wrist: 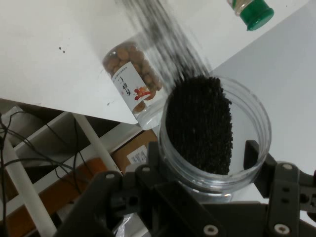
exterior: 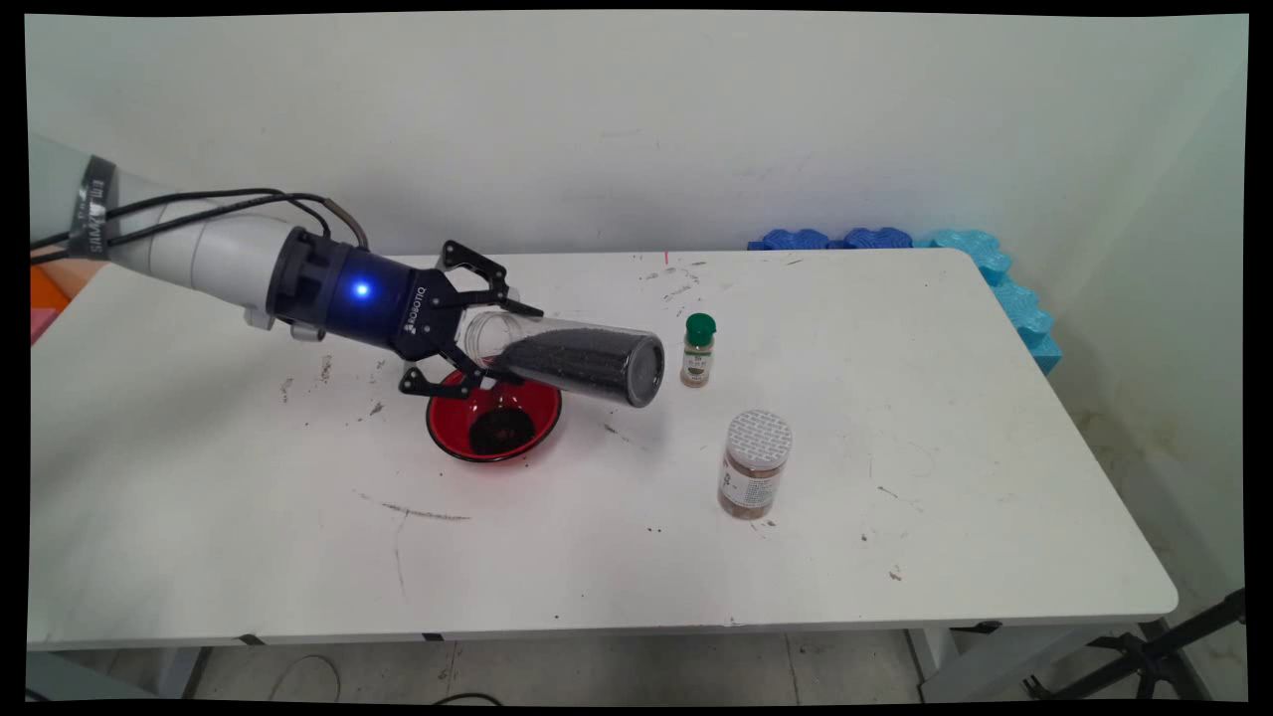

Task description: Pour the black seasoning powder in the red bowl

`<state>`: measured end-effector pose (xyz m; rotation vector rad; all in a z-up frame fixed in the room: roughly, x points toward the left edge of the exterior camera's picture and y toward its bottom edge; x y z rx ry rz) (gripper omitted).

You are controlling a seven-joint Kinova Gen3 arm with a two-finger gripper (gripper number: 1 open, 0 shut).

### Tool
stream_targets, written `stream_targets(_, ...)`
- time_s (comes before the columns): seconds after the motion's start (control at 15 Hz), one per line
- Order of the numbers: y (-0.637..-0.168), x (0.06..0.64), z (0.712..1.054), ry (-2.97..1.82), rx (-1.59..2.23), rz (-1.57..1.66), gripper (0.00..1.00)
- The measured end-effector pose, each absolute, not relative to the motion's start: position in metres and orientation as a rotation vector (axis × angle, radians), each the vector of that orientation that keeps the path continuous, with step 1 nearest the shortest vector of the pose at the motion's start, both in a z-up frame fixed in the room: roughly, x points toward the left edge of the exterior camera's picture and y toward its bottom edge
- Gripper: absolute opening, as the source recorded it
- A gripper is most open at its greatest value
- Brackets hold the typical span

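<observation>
End effector (exterior: 475, 336) clamps a clear jar (exterior: 572, 360) of black grains near its open mouth, holding it almost sideways above a red bowl (exterior: 494, 416) containing a dark heap. Beyond stand a green-capped bottle (exterior: 698, 350) and a white-lidded jar (exterior: 755, 464) of brown pieces on the surface (exterior: 945, 418). The arm reaches in low from the left.

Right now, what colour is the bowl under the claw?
Red, with dark grains inside; the bowl shows best in the main view.
</observation>
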<state>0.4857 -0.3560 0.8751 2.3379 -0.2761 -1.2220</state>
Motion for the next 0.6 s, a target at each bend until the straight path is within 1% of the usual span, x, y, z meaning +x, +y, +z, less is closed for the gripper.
stream_targets(0.6,-0.3597,0.4898,0.8734,-0.282,2.333,-1.203,0.0)
